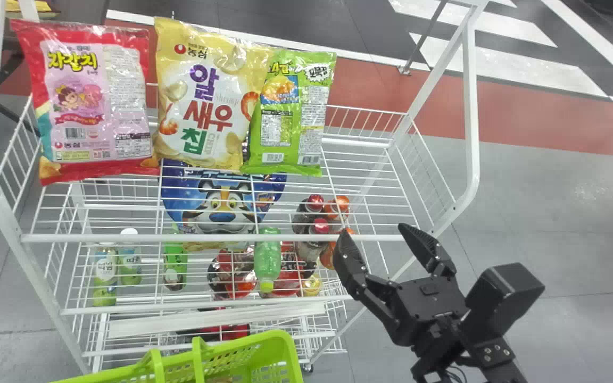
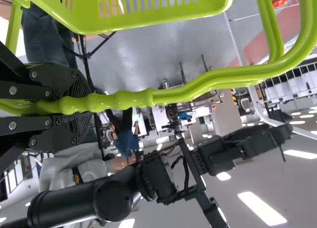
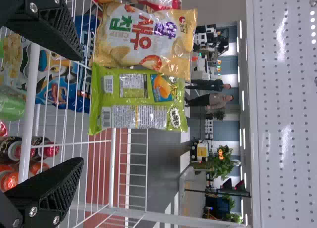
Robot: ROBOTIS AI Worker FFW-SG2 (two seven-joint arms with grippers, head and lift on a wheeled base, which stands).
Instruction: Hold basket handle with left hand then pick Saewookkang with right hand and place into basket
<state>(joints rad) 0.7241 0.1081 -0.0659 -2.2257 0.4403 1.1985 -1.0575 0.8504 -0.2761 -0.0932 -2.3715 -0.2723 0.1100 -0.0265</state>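
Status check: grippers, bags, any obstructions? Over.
Left gripper closed on basket handle. Right gripper open, empty. Yellow bag in rack, tight between red bag and green bag.

Shrimp snack bag (image 1: 205,101), green basket (image 1: 291,354)
Yellow, glossy and puffed, the bag stands front-out, upper left of the head view; the slotted basket sits lower left, its ridged handle (image 2: 133,98) clasped.

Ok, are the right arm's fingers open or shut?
Open: the right arm's fingers stand well apart in the head view, with nothing gripped.
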